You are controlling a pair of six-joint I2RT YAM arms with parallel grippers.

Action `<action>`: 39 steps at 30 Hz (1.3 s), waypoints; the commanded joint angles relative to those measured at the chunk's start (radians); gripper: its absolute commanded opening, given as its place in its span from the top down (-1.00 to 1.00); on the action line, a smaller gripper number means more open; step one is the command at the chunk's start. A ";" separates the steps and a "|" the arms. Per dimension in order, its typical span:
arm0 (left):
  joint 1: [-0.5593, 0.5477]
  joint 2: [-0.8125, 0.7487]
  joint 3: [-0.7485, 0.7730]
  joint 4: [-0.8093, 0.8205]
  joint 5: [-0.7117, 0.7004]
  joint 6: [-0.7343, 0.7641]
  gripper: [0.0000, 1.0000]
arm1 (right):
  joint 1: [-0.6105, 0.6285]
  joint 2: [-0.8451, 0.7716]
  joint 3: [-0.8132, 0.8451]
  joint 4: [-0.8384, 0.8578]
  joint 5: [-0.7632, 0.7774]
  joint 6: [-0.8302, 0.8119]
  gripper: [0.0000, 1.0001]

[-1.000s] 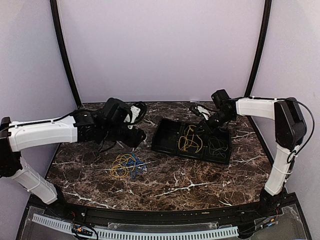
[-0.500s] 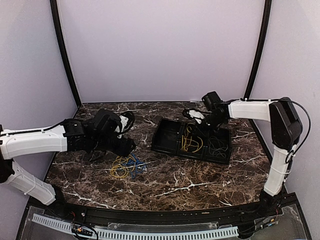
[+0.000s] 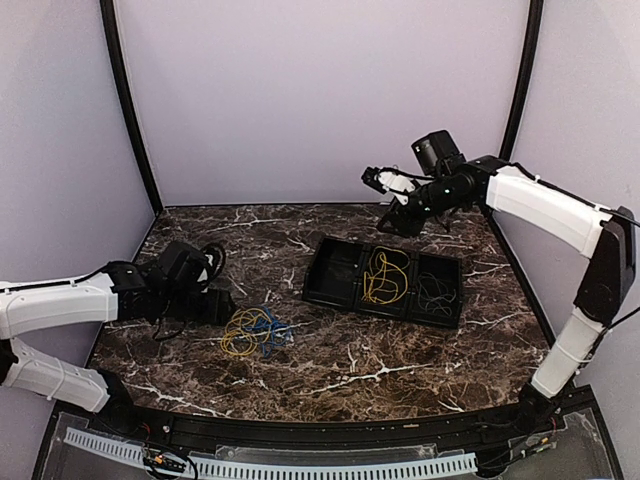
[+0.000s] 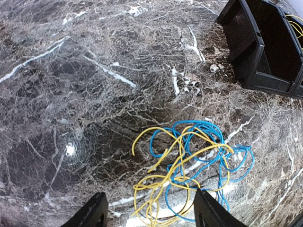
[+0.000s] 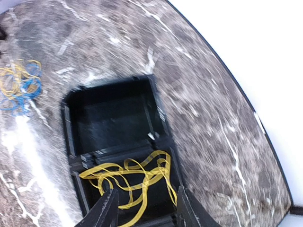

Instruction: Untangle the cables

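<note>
Left tool [image 4: 150, 213] spread empty over yellow-blue cables [image 4: 182, 163] on surface [image 4: 71, 94]: closing there risked pinching both strands, tightening the knot. Right tool [image 5: 144, 208] released, high above tray [image 5: 113, 118].

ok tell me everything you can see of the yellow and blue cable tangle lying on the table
The cable tangle is a small loose knot of thin, flexible, plastic-looking strands, yellow and bright blue, looped through each other in overlapping coils. It lies flat on the dark marble table, to the left of the black tray and apart from it. The left end effector hangs open at its near edge, a finger on either side. The left-hand finger in its wrist view does not touch it; whether the right-hand one does cannot be told.
</note>
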 commanded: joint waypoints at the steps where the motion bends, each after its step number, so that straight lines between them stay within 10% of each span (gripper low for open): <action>1: 0.011 -0.048 -0.062 0.048 0.059 -0.075 -0.27 | 0.111 0.061 0.075 -0.044 -0.119 -0.030 0.10; 23: 0.027 -0.297 -0.351 0.256 0.095 -0.305 -0.28 | 0.439 0.792 0.693 -0.043 -0.306 0.103 0.01; 39: 0.027 -0.282 -0.365 0.294 0.127 -0.280 -0.25 | 0.442 0.827 0.712 -0.020 -0.281 0.147 0.72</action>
